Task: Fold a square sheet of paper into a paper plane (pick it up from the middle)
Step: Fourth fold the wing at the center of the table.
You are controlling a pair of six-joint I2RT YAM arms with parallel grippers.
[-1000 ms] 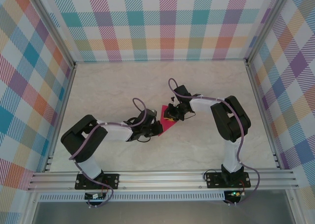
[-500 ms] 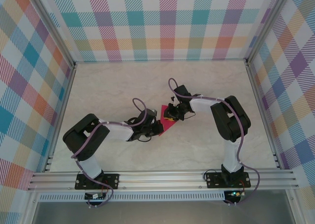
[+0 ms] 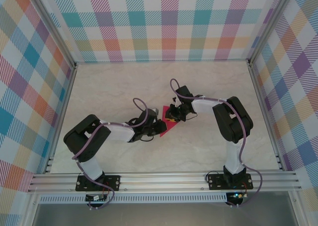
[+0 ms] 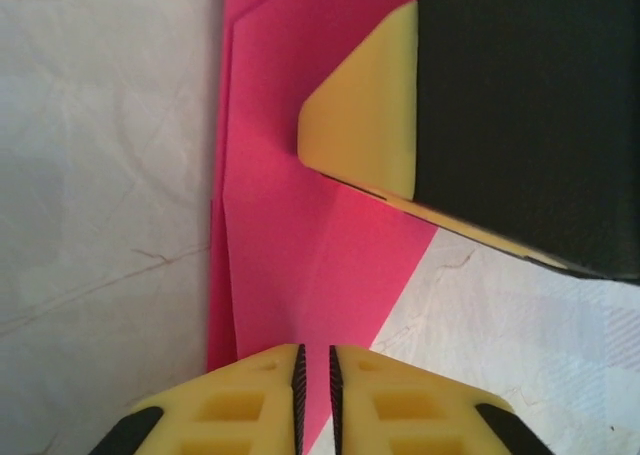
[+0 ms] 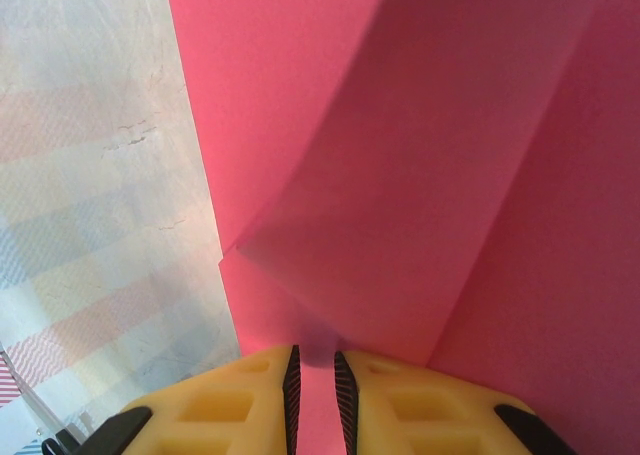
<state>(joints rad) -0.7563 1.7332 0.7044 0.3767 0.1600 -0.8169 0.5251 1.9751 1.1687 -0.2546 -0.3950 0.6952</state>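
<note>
The crimson-pink sheet of paper lies partly folded in the middle of the table, between both grippers. In the left wrist view the paper shows creases and a doubled left edge. My left gripper sits at its near corner, jaws a thin slit apart with pink showing through. It meets the paper from the left. My right gripper is part open at a raised fold of the paper, which runs down between its pads. One right finger rests over the sheet.
The pale marble tabletop is ringed by checked walls and an aluminium frame along the near edge. Both arms bend inward toward the centre, with open table behind and to both sides of them.
My left jaws have parted a little from fully shut. The left arm has shifted slightly; the right arm and the paper stay put.
</note>
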